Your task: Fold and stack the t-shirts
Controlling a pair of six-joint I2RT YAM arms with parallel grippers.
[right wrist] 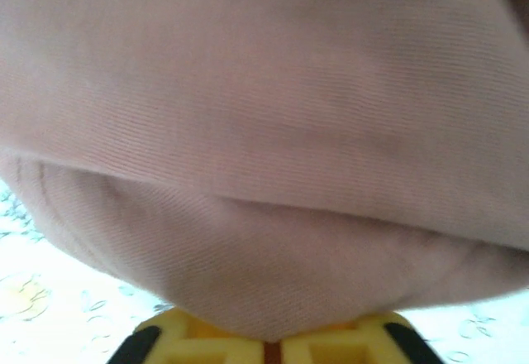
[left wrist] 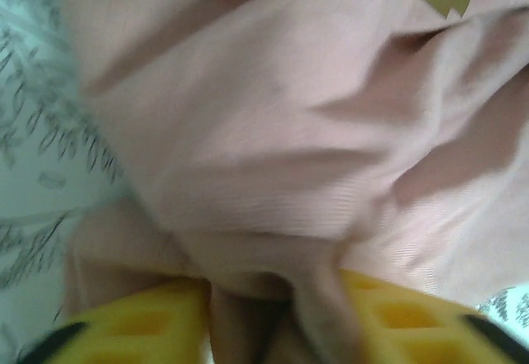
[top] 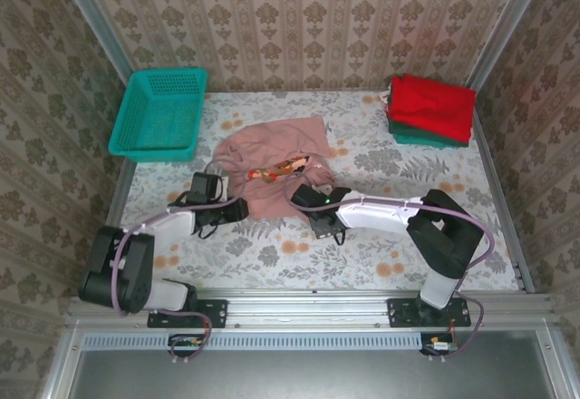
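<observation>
The pink tee [top: 272, 159] lies crumpled in the middle of the bench [top: 381, 245], its print [top: 276, 170] creased and hard to read. From above, both wrists hide their own fingertips at the tee's near edge. Up close, the left gripper [left wrist: 264, 318] has its jaws partly apart with a blurred fold of cloth between them; we cannot tell whether they pinch it. The right gripper [right wrist: 266, 346] has its jaws together, nipping the tee's hem. At far right a folded red tee [top: 433, 104] covers most of a green tee [top: 426, 138].
</observation>
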